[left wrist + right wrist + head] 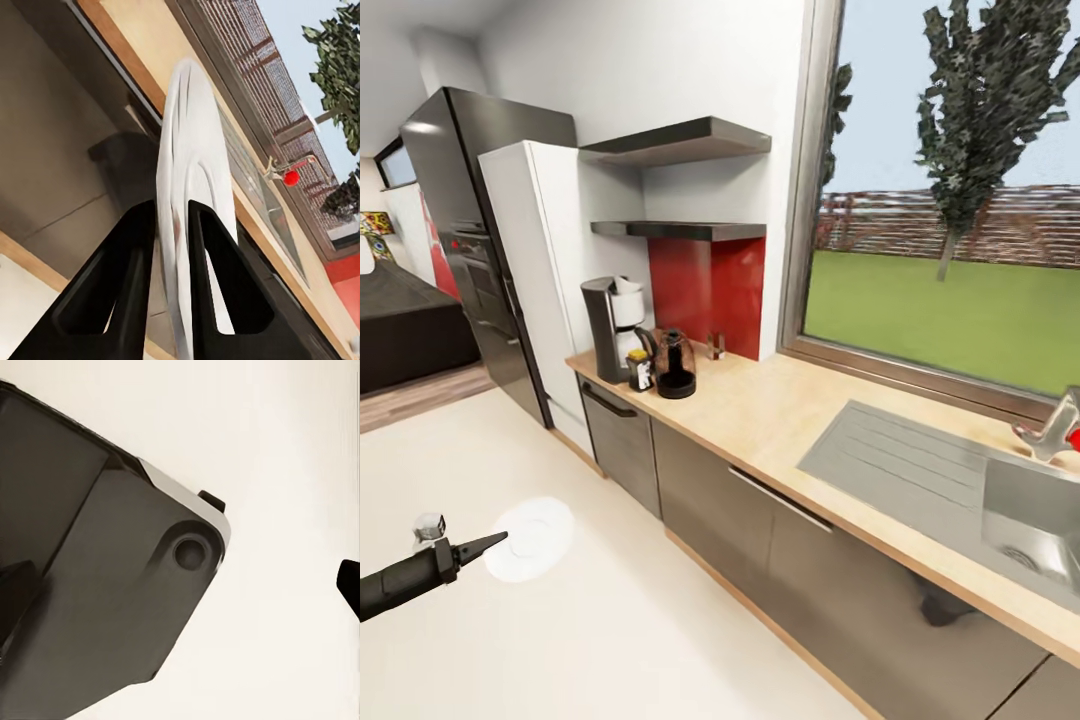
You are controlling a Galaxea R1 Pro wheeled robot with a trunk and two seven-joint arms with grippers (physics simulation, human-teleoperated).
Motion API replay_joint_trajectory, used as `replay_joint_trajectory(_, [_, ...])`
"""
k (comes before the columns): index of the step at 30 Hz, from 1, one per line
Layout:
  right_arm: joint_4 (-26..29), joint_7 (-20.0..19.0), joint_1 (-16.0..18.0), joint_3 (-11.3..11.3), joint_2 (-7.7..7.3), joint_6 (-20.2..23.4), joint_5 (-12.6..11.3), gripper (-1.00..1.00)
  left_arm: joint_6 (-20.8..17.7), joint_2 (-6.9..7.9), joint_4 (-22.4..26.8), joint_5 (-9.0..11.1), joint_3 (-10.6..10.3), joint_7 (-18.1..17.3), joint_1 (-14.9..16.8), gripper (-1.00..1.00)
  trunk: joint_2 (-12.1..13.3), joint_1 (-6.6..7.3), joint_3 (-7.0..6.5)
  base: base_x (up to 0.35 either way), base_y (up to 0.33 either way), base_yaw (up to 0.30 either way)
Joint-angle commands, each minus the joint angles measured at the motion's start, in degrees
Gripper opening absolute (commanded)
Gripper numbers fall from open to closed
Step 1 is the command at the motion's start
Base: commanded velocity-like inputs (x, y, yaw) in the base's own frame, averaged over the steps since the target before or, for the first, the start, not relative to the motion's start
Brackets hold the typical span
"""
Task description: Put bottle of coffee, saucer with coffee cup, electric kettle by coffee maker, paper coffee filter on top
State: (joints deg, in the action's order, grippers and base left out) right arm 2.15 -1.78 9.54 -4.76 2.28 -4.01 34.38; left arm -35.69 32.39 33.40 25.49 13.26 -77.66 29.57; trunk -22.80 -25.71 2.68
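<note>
Two black fingers (pixel 127 300) of the left gripper (pixel 172 217) are seen clenched on the rim of the saucer (pixel 191 172) in the left wrist view, where the white plate is shown edge-on, standing up between them. In the head view the same saucer (pixel 532 540) is presented as a pale round disc held out over the light floor (pixel 610 620) at the tip of the left gripper (pixel 495 543), well apart from the countertop (pixel 810 420). The far end of that countertop is taken in from the head camera: the coffee maker (pixel 612 328) is placed near the corner by the white tall cabinet (pixel 540 280), the small coffee bottle (pixel 640 370) is set just in front of it, and the kettle (pixel 675 365) is stood just beside both. Above them, two dark shelves (pixel 680 140) are fixed to the wall over a red panel (pixel 710 285). A steel sink (pixel 980 500) is sunk into the nearer stretch of worktop below the window (pixel 950 200), and its tap with a red knob (pixel 285 174) is also caught from the left wrist camera. In the right wrist view a dark grey part of the robot (pixel 97 585) is shown against the pale floor, with one black fingertip (pixel 349 583) at the edge; whether the right gripper is released or clenched cannot be told.
</note>
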Motion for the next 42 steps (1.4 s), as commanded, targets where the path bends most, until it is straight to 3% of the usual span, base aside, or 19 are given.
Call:
replay_joint_trajectory(1, [-0.04, -0.17, 0.04, -0.81, 0.0, -0.12, -0.11, 1.0, -0.43, 0.03, -0.01, 0.09, 0.02, -0.04, 0.06, -1.0, -0.12, -0.07, 0.13, 0.339, 0.0, 0.0])
replay_joint_trajectory(2, [-0.08, -0.16, 0.04, -1.03, 0.0, -0.12, -0.44, 1.0, -0.43, 0.03, -0.01, 0.09, 0.02, -0.04, 0.06, -1.0, -0.12, -0.07, 0.13, 0.339, 0.0, 0.0])
replay_joint_trajectory(4, [-0.29, -0.2, 0.04, -3.92, -0.04, -0.12, -5.68, 1.0, -0.43, 0.04, -0.05, 0.09, 0.02, -0.04, 0.05, -1.0, -0.12, -0.07, 0.13, 0.339, 0.0, 0.0])
replay_joint_trajectory(5, [-0.4, -0.27, 0.04, -5.28, -0.07, -0.12, -10.96, 1.0, -0.43, 0.02, -0.03, 0.09, 0.02, -0.04, 0.05, -1.0, -0.12, -0.07, 0.13, 0.339, 0.0, 0.0])
replay_joint_trajectory(7, [-0.46, -0.31, 0.04, -5.92, -0.08, -0.12, -16.62, 1.0, -0.43, 0.02, -0.03, 0.09, 0.02, -0.04, 0.05, -1.0, -0.12, -0.07, 0.13, 0.339, 0.0, 0.0])
replay_joint_trajectory(10, [-0.48, -0.35, 0.04, -6.17, -0.01, -0.12, -19.48, 1.0, -0.49, 0.03, -0.04, 0.09, 0.02, -0.1, 0.05, -1.0, -0.12, -0.07, 0.13, 0.339, 0.008, 0.0])
replay_joint_trajectory(28, [-0.49, -0.33, 0.04, -6.23, -0.09, -0.04, -20.14, 1.0, -0.52, 0.04, -0.09, 0.09, 0.02, -0.04, 0.05, -1.0, -0.12, -0.07, 0.92, 0.337, 0.093, 0.132])
replay_joint_trajectory(42, [-0.49, -0.33, 0.04, -6.23, 0.0, 0.12, -20.14, 1.0, -0.52, -0.01, 0.0, 0.0, 0.02, -0.04, 0.05, -1.0, -0.12, -0.07, 1.78, 0.205, 0.246, 0.191])
